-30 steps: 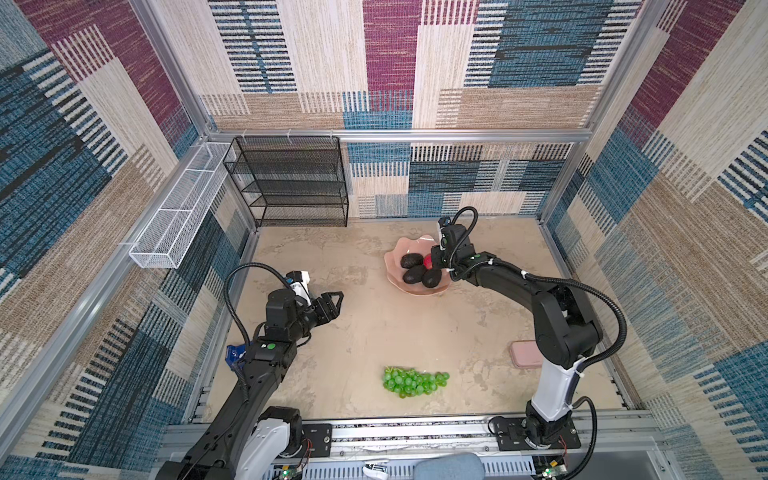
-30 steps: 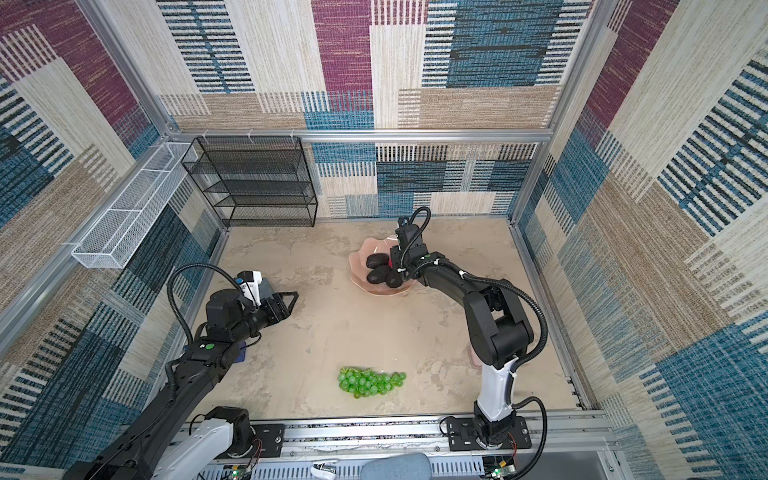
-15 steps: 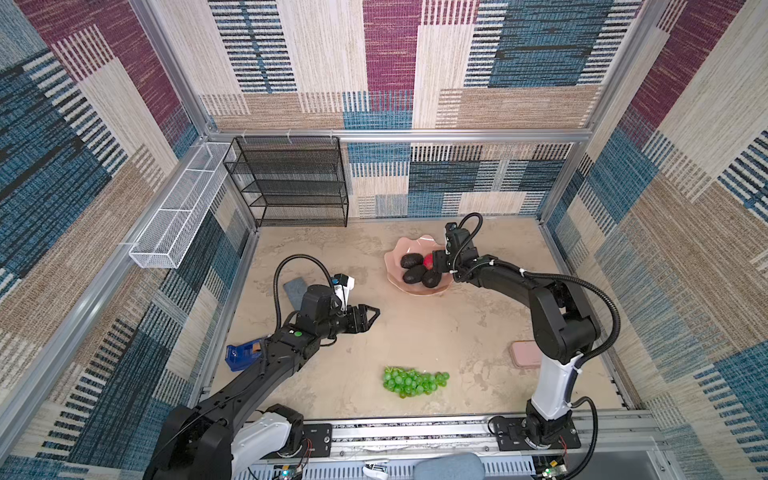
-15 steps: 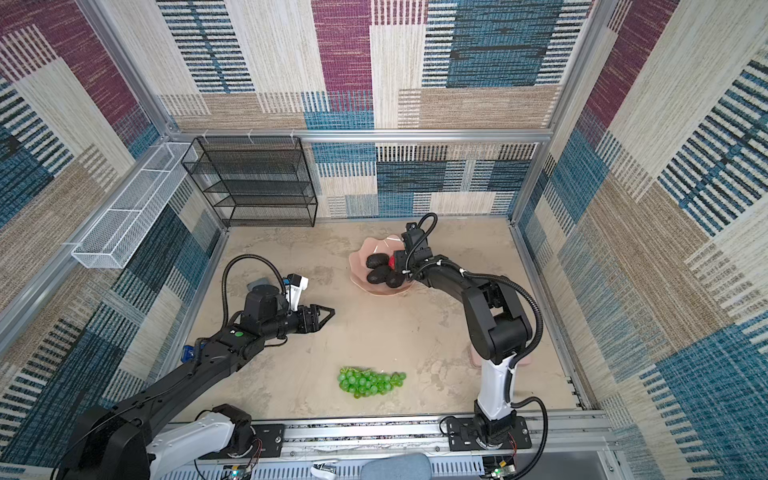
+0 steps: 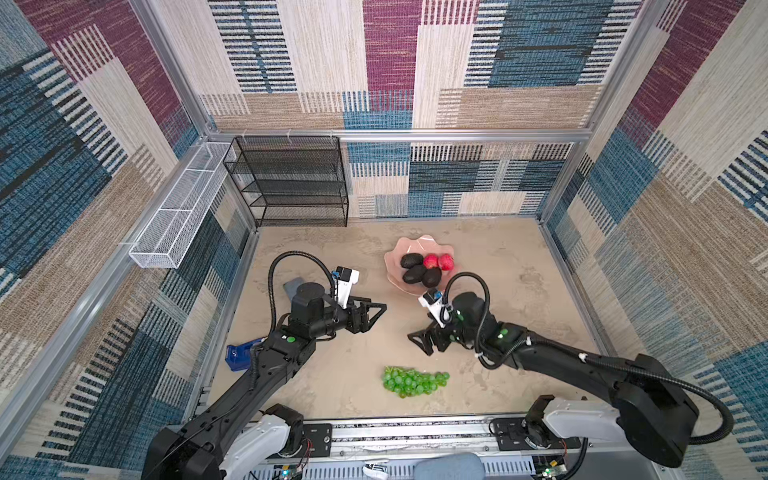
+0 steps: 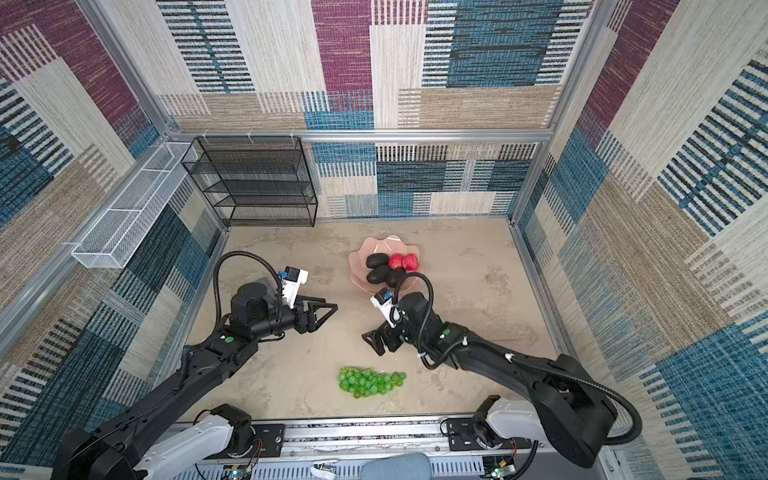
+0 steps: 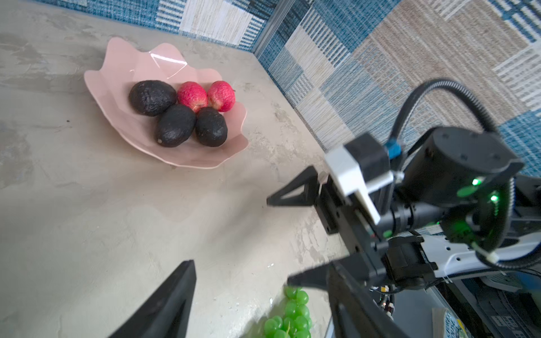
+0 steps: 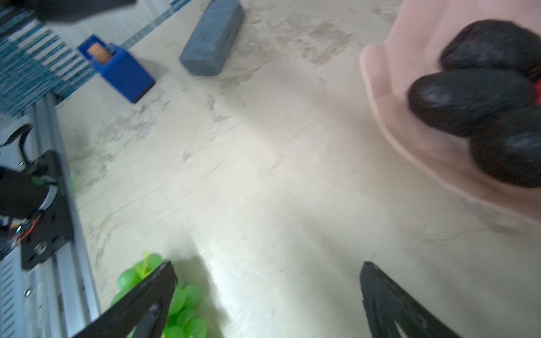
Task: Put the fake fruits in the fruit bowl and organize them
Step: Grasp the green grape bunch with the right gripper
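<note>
The pale-pink scalloped fruit bowl (image 5: 394, 254) (image 6: 358, 254) (image 7: 117, 61) (image 8: 392, 58) sat on the far half of the table (image 5: 507, 286), a little right of the middle. Five fruits lay in it. The three dark avocados (image 5: 414, 274) (image 6: 378, 274) (image 7: 175, 125) (image 8: 468, 99) were clustered together, and the two red pomegranates (image 5: 431, 261) (image 6: 396, 261) (image 7: 192, 96) sat side by side, touching them on the far right. The bunch of green grapes (image 5: 413, 380) (image 6: 368, 382) (image 7: 289, 319) (image 8: 178, 304) lay flat on the table near its near edge, about midway across and well apart from the bowl. The right gripper (image 5: 417, 344) (image 6: 372, 344) (image 7: 278, 242) (image 8: 267, 263) sat between bowl and grapes, just beyond the bunch and pointing left. Its two black fingers (image 8: 380, 301) were spread wide with nothing between them. The left gripper (image 5: 374, 309) (image 6: 324, 309) (image 7: 260, 263) faced it from the left across bare table. Its fingers (image 7: 175, 295) were also apart and empty. A blue tape dispenser (image 5: 239, 357) (image 8: 117, 68) stood by the left edge, partly hidden by the left arm. A grey block (image 5: 293, 286) (image 8: 212, 38) lay farther back on the left. A black wire shelf (image 5: 291, 183) stood in the far-left corner, and a white mesh basket (image 5: 178, 212) hung on the left wall.
</note>
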Robot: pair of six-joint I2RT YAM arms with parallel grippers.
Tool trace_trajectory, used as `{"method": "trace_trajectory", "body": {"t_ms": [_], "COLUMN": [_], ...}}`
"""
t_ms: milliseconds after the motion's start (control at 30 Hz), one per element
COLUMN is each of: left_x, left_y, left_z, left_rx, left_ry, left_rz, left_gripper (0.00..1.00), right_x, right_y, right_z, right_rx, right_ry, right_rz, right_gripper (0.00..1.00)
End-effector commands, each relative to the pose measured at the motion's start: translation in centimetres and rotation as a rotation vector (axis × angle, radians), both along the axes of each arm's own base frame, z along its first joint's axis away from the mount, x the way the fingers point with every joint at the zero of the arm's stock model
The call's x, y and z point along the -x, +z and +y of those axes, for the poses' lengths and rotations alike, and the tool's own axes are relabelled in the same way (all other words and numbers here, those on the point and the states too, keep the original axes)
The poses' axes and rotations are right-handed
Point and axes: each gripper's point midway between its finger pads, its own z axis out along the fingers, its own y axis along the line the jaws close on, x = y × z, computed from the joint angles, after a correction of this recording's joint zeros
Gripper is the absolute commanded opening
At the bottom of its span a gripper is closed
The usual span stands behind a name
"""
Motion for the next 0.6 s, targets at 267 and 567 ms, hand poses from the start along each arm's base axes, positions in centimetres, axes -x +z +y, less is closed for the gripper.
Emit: {"method": "trace_trajectory", "body": {"t_ms": [267,567], "left_x": [2.0,2.1], "left_y": [3.1,3.6], "left_z": [0.6,1.1], "left_rx": [0.049,0.042], "left_ry": [-0.021,0.008], "left_rz": [-0.108,-0.125], "left_gripper": [0.75,0.75], "right_x": [6.7,8.8], "right_y": [-3.8,-7.6], "right_z": [3.7,4.8], "right_rx": [0.095,0.193], "right_ry": [0.141,0.177], "right_rz": [0.063,0.127], "right_gripper": [1.00,0.92]}}
